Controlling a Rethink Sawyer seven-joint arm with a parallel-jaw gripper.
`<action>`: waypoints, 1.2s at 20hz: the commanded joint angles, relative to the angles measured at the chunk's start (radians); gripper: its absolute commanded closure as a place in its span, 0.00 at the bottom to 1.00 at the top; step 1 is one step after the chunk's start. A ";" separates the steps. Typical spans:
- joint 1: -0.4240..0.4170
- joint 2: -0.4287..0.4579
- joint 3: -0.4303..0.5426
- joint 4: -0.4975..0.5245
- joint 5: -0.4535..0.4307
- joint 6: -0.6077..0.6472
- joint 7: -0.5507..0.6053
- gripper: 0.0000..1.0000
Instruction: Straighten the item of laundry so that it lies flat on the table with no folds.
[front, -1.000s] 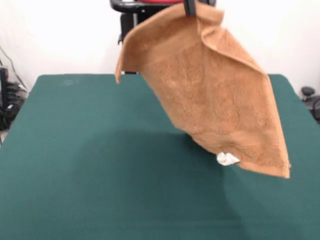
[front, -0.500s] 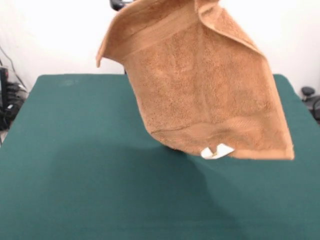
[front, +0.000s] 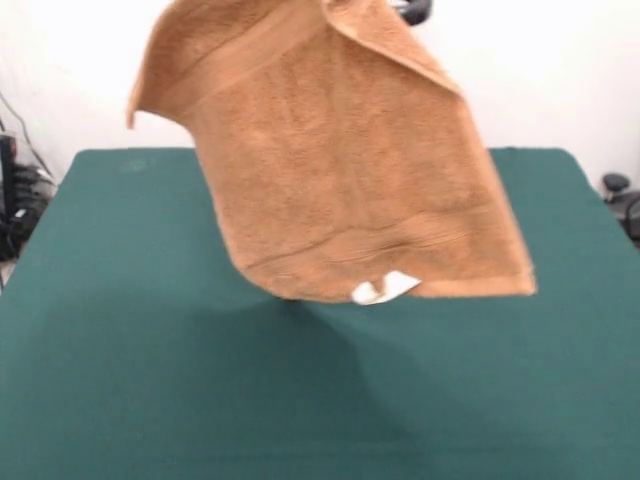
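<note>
Front view. Towel is hanging in the air above the worktop, its top edge running out of frame at the top. It is sitting left of centre to centre, in front of the worktop's far edge and the wall behind. Its upper left corner is sticking out toward the left; its lower right corner is reaching furthest right. Care tag is hanging at the bottom hem, near the middle. Hem appears clear of the worktop, though contact at its lowest point cannot be judged.
</note>
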 joint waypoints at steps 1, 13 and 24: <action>-0.018 -0.013 0.101 0.040 -0.088 0.050 -0.304 1.00; -0.091 0.014 0.213 -0.045 -0.193 -0.005 -0.358 1.00; -0.174 0.022 0.292 -0.092 -0.300 -0.039 -0.391 1.00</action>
